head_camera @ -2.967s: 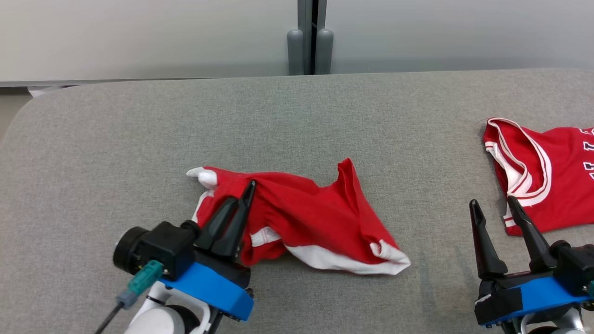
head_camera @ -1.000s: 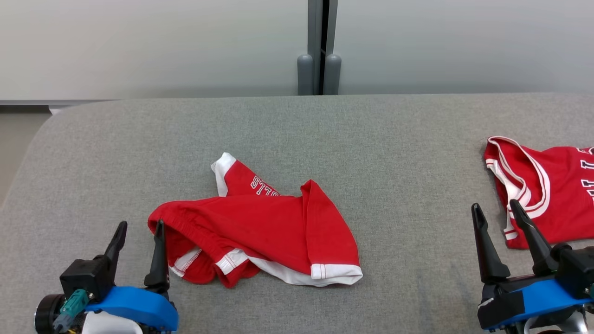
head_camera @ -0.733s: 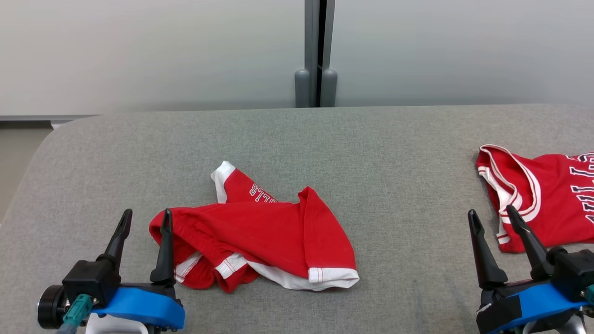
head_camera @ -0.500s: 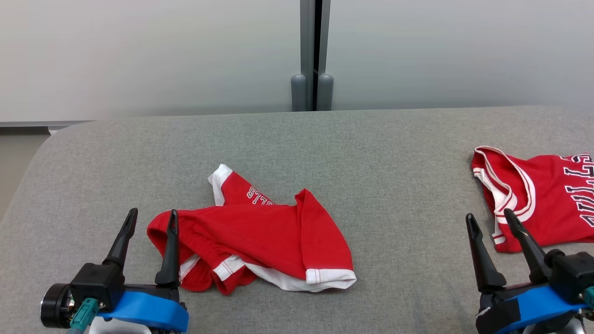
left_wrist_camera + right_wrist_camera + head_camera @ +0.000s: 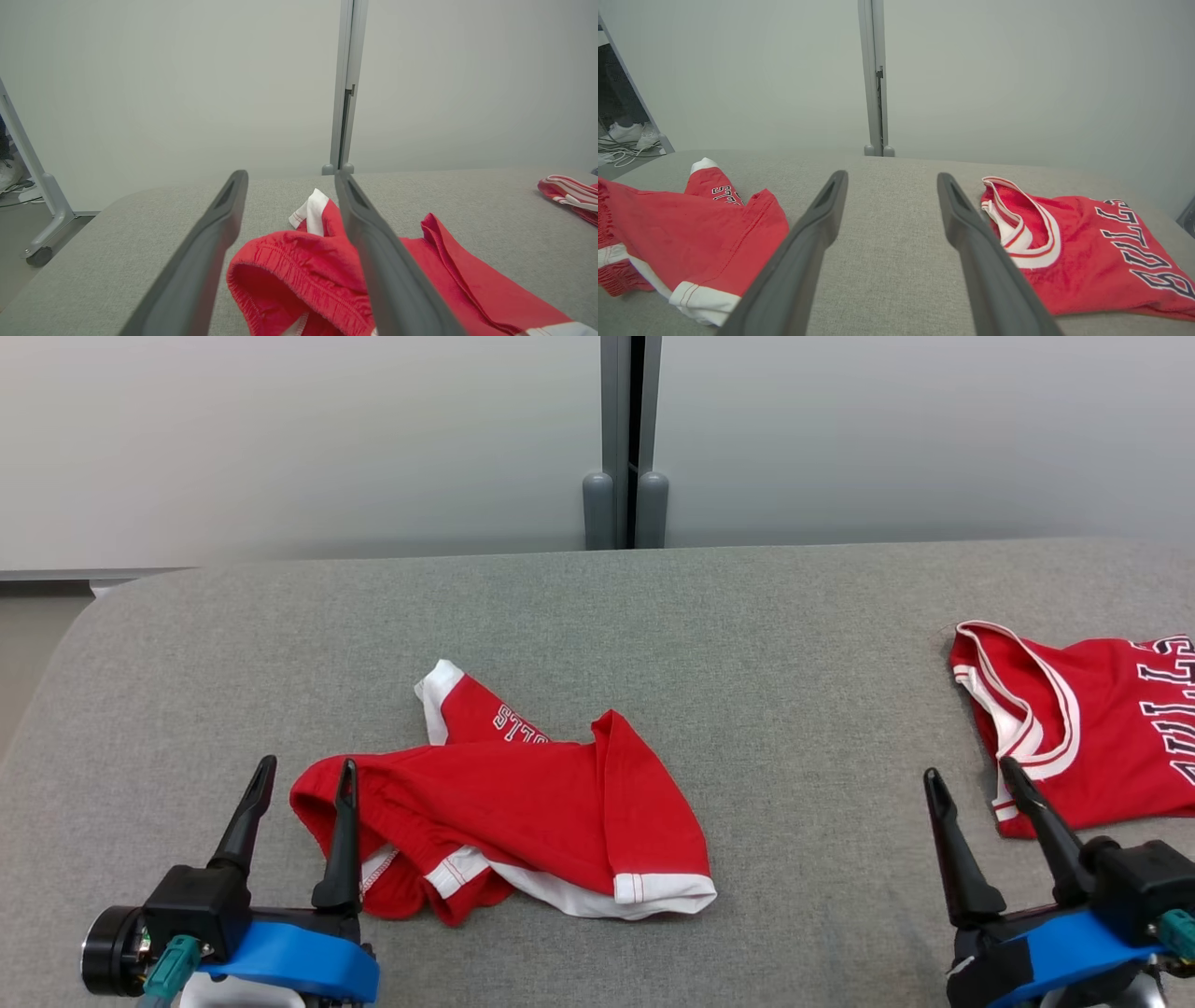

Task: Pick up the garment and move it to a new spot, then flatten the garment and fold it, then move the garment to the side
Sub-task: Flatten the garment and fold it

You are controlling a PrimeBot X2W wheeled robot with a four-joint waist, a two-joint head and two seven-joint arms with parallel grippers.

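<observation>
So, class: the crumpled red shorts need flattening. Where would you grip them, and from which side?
Probably the gathered waistband at the shorts left end, coming from the left with the open left gripper: it arches up as a thick rim, easy to pinch.

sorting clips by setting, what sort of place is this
Probably an indoor lab or test room rather than a home: a grey fabric-covered table, plain pale partition panels behind it, and a wheeled stand leg with loose cables on the floor.
</observation>
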